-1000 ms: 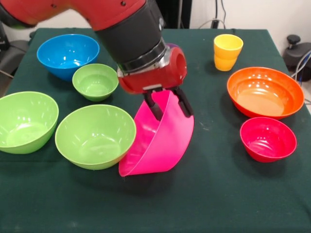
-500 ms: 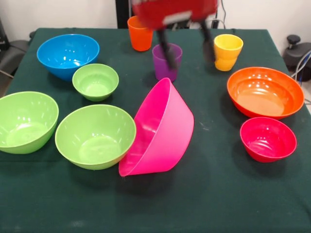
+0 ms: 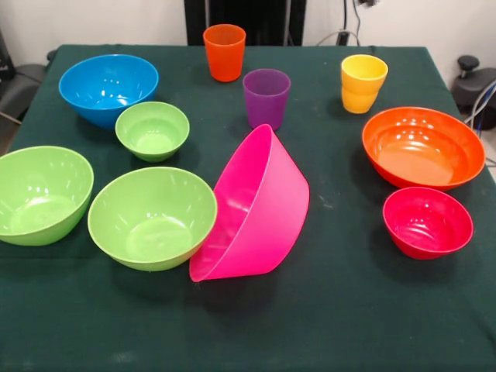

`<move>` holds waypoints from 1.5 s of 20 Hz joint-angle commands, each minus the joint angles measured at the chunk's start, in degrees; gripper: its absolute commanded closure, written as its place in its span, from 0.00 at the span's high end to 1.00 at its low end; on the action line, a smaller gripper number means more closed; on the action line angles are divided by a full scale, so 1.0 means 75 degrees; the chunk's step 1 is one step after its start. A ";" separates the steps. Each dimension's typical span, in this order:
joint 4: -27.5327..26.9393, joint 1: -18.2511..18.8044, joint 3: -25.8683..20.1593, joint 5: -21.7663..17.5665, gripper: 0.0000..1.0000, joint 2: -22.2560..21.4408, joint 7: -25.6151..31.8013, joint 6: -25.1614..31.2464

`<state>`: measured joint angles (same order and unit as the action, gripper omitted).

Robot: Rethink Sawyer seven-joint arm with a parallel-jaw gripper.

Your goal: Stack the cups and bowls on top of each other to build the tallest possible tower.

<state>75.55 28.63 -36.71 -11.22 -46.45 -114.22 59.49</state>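
No gripper shows in the front view. A large pink bowl (image 3: pixel 260 209) lies tipped on its side at the table's middle, leaning against a lime green bowl (image 3: pixel 152 217). Two more lime green bowls stand at the left edge (image 3: pixel 39 194) and further back (image 3: pixel 152 130). A blue bowl (image 3: pixel 108 87) stands at the back left. An orange bowl (image 3: pixel 422 147) and a small red bowl (image 3: pixel 427 222) stand on the right. An orange cup (image 3: pixel 225 51), a purple cup (image 3: pixel 266 97) and a yellow cup (image 3: pixel 363 82) stand upright at the back. Nothing is stacked.
The dark green table (image 3: pixel 325 325) has a bare strip along its front edge. The black pedestal (image 3: pixel 244 22) stands behind the table's far side.
The gripper let go of the pink bowl's rim and rose up out of the picture. The pink bowl stays tipped against the green bowl.
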 commanded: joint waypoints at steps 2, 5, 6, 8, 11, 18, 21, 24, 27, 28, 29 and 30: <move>-0.0842 -0.1458 0.1406 -0.0205 1.00 0.0382 -0.3081 0.1053; -0.1585 -0.1974 0.1700 -0.0341 1.00 0.0782 -0.3575 0.1390; -0.1859 -0.2132 0.1783 -0.0417 1.00 0.0928 -0.3675 0.1470; -0.2362 -0.2378 0.1912 -0.0519 1.00 0.1272 -0.3858 0.1495; -0.2829 -0.2683 0.2144 -0.0509 1.00 0.1675 -0.4408 0.1174; -0.3557 -0.3166 0.2654 -0.0807 1.00 0.2283 -0.4949 0.0740; -0.3530 -0.3292 0.2825 -0.1011 1.00 0.2388 -0.4761 0.0222; -0.3628 -0.3252 0.2848 -0.0909 1.00 0.2546 -0.4543 0.0224; -0.3760 -0.3157 0.2794 -0.0699 1.00 0.2760 -0.4219 0.0385; -0.3796 -0.3146 0.2788 -0.0652 1.00 0.2831 -0.4146 0.0422; -0.3776 -0.3166 0.2834 -0.0664 1.00 0.2860 -0.4105 0.0318; -0.3777 -0.3170 0.2830 -0.0636 1.00 0.2925 -0.4005 0.0337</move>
<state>48.88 4.05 -17.82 -13.08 -28.96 -140.70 62.10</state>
